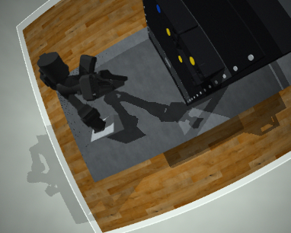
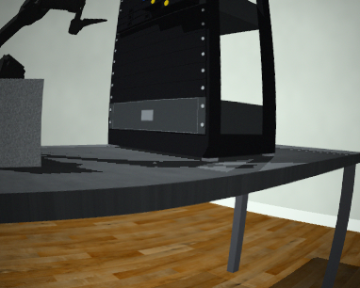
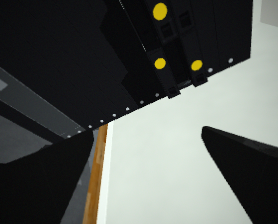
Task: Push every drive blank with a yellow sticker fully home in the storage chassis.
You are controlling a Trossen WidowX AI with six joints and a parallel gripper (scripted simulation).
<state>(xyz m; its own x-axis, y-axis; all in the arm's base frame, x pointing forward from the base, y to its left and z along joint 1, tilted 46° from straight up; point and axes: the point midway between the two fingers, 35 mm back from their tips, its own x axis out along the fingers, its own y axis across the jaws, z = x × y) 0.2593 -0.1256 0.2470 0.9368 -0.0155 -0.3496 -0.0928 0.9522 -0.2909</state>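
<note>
The black rack (image 1: pixel 213 42) stands at the back right of the grey mat; it also shows in the exterior view (image 2: pixel 188 80). High on its front the storage chassis carries one blue sticker (image 1: pixel 158 8) and three yellow stickers (image 1: pixel 167 31), (image 1: pixel 180 59), (image 1: pixel 192 60). In the wrist view the three yellow stickers (image 3: pixel 160 11), (image 3: pixel 160 63), (image 3: pixel 196 65) sit on blanks up ahead. My gripper (image 1: pixel 119 77) (image 2: pixel 90 21) is open and empty, held high in the air to the left of the rack front and apart from it. Both its fingers frame the wrist view (image 3: pixel 147 131).
A grey block (image 2: pixel 19 122) holds the arm's base at the left. A white plate (image 1: pixel 103 129) lies by the base. A grey panel (image 2: pixel 157 115) crosses the rack's lower front. The table's front edge (image 2: pixel 188 193) curves close by.
</note>
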